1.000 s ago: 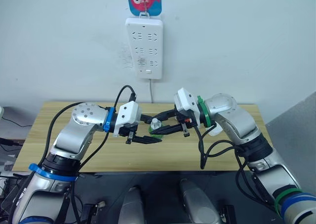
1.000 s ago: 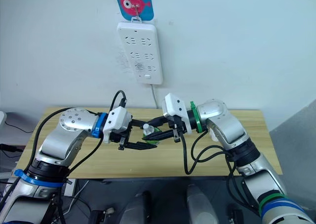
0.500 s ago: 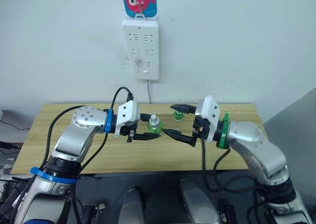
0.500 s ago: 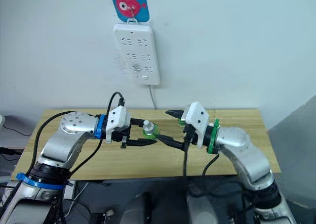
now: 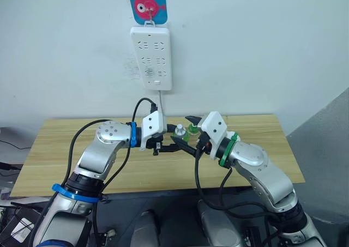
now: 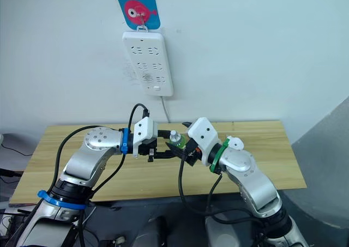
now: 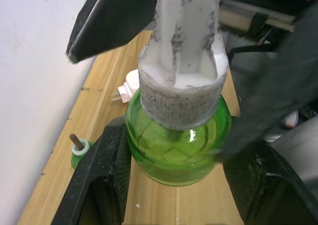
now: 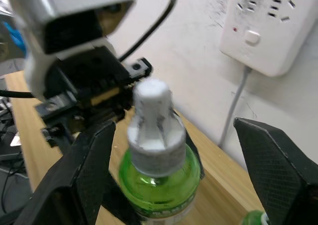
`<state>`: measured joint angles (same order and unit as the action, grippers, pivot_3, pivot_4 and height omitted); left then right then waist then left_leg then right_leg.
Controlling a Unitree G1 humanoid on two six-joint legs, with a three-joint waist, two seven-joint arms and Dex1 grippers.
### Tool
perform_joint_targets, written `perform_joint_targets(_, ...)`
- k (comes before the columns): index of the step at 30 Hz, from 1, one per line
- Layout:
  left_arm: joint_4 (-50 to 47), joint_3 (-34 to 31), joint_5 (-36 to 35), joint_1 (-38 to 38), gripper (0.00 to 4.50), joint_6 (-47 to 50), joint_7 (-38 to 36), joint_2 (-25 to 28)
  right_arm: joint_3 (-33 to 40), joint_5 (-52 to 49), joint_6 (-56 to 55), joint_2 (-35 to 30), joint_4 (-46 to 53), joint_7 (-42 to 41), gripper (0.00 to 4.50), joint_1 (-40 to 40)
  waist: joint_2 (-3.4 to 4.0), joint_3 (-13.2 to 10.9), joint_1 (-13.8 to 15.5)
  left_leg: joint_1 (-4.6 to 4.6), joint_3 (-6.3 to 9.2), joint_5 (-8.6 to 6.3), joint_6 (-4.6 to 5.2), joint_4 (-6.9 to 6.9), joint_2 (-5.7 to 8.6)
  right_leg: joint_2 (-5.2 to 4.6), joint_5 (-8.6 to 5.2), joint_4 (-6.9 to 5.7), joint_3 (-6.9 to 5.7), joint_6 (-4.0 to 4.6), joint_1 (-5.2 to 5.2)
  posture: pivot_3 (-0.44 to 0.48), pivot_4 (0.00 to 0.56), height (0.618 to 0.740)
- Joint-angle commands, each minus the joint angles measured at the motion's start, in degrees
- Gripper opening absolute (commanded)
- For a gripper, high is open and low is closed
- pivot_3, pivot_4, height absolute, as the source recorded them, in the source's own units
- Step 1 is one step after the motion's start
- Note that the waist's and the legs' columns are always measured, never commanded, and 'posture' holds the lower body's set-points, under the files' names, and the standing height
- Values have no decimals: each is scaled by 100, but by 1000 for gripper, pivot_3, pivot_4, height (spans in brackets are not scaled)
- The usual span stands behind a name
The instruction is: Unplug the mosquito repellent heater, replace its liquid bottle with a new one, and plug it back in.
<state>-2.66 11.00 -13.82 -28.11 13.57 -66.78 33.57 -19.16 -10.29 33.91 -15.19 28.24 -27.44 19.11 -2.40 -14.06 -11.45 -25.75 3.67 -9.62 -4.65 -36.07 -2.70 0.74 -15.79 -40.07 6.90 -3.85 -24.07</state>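
A green liquid bottle (image 7: 176, 145) with a white cap (image 7: 184, 61) is held above the table, and my left gripper (image 5: 174, 139) is shut on its body. My right gripper (image 5: 181, 131) is open, with one finger on each side of the capped bottle (image 8: 156, 173), apart from it. The mosquito repellent heater (image 7: 130, 83) lies on the table behind, prongs showing; it also peeks out behind my right arm (image 6: 234, 143). A second green bottle (image 5: 193, 130) with a bare wick (image 7: 79, 150) stands on the table near the wall.
A white power strip (image 5: 151, 57) hangs on the wall above the table's back edge, under a blue fish hook (image 5: 148, 4), its cord running down. The wooden table (image 5: 60, 146) has open surface to the left and right of my arms.
Half a second ago my right gripper was drawn back to the right, open. It has returned and now straddles the bottle. My left gripper carried the bottle slightly rightward.
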Motion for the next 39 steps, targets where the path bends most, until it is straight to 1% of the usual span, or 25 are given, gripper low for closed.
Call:
perform_joint_targets(1, -327, -45, -107, -99, 2238, 98, 42, 7, 81, -59, -222, 28, 100, -72, 2689, 77, 0, 0, 2, 0, 1, 0, 0, 0, 0, 0, 0, 0, 0, 0, 0, -233, 174, 733)
perform_joint_targets(5, -445, -66, -163, -68, 2238, 234, 5, 87, 78, -175, -379, -60, 40, -372, 1187, 15, -1, 0, 9, 0, 1, 0, 0, 0, 1, 0, 0, 0, 0, 0, 1, -220, 177, 733)
perform_joint_targets(6, -498, -72, -186, -43, 2238, 277, -17, 120, 84, -251, -449, -94, -11, -524, 1090, 3, -1, 1, 11, 0, 1, 0, 0, 0, 0, 0, 0, 0, 0, 0, 1, -213, 178, 733)
perform_joint_targets(9, -655, -118, -325, 46, 2238, 350, -152, 209, 99, -507, -777, -258, -315, -1165, 1099, 149, 0, 0, 11, 1, 1, 0, 0, 0, 0, 0, 0, 0, 0, 0, 2, -195, 181, 733)
perform_joint_targets(11, -862, -169, -561, 201, 2238, 353, -443, 348, 50, -706, -1353, -578, -1221, -2436, 1099, 825, 0, 0, -9, 2, 1, 0, 0, -1, 0, 0, 0, 0, 0, 0, 3, -187, 188, 733)
perform_joint_targets(13, -978, -182, -689, 304, 2238, 331, -615, 456, -18, -798, -1750, -772, -1942, -3284, 1099, 1320, 3, -2, -9, 11, -17, 4, 6, -2, -2, 0, 3, 4, 10, -5, 4, -176, 190, 733)
perform_joint_targets(15, -1092, -215, -784, 393, 2237, 346, -654, 513, -164, -726, -2126, -996, -2805, -4187, 1099, 1852, 4, -3, 15, 33, -12, 7, 12, 1, -3, 2, 4, 5, 6, -17, 27, -160, 188, 733)
perform_joint_targets(17, -1162, -265, -837, 441, 2237, 372, -592, 502, -186, -755, -2241, -1095, -3135, -4589, 1099, 2074, 3, -2, 33, 89, -16, 6, 12, 21, -3, 3, -1, 15, 8, -22, 77, -153, 186, 733)
perform_joint_targets(19, -1197, -303, -849, 470, 2237, 421, -513, 491, -59, -1096, -1792, -1232, -2859, -4767, 1099, 2050, 4, -2, 68, 89, -6, 6, 12, 22, -3, 3, -2, 18, 1, -22, 82, -154, 190, 733)
perform_joint_targets(21, -1228, -340, -892, 514, 2237, 493, -435, 485, 104, -1278, -1526, -1314, -2620, -4722, 1842, 1986, 4, -2, 84, 86, -6, 4, 10, 23, -1, 0, -2, 18, 2, -23, 82, -160, 191, 733)
perform_joint_targets(22, -1234, -344, -891, 554, 2237, 503, -423, 507, 224, -1364, -1444, -1391, -2477, -4674, 2122, 1928, 4, -3, 100, 85, -6, 3, 9, 22, 0, -1, -1, 18, 2, -21, 82, -165, 190, 733)
perform_joint_targets(26, -1165, -362, -863, 620, 2237, 456, -331, 504, 705, -1566, -1180, -1792, -1802, -4411, 3599, 1579, 5, -3, 152, 87, -9, 3, 10, 20, -1, 0, -3, 16, 5, -24, 80, -176, 190, 733)
perform_joint_targets(28, -1129, -379, -899, 613, 2237, 482, -276, 452, 914, -1604, -974, -1924, -1274, -4066, 4299, 1234, 5, -3, 147, 89, -13, 3, 10, 19, -3, 4, -4, 16, 9, -24, 79, -191, 188, 733)
perform_joint_targets(29, -1111, -375, -909, 598, 2237, 493, -253, 424, 1013, -1641, -833, -1908, -980, -3803, 4499, 1049, 5, -2, 152, 90, -13, 3, 10, 18, -4, 5, -4, 16, 10, -24, 79, -192, 188, 733)
perform_joint_targets(31, -1086, -354, -911, 573, 2237, 483, -237, 398, 1076, -1679, -619, -1815, -568, -3380, 4500, 825, 5, -3, 144, 91, -14, 4, 10, 16, -5, 6, -5, 14, 12, -25, 79, -200, 192, 733)
perform_joint_targets(35, -1046, -253, -943, 493, 2237, 504, -233, 268, 757, -1290, -386, -1208, 70, -2179, 4500, 609, 4, -2, 100, 91, -26, 4, 10, 15, -5, 6, -6, 15, 25, -27, 77, -216, 193, 733)
perform_joint_targets(37, -1015, -211, -917, 460, 2237, 483, -262, 232, 570, -1098, -286, -932, 116, -1786, 4500, 640, 4, -2, 49, 91, -29, 4, 10, 15, -5, 6, -6, 15, 28, -27, 76, -219, 192, 733)
perform_joint_targets(39, -999, -182, -901, 432, 2237, 485, -262, 194, 405, -936, -298, -746, 53, -1576, 4500, 681, 4, -2, 41, 90, -29, 4, 9, 16, -4, 5, -6, 17, 27, -27, 76, -221, 190, 733)
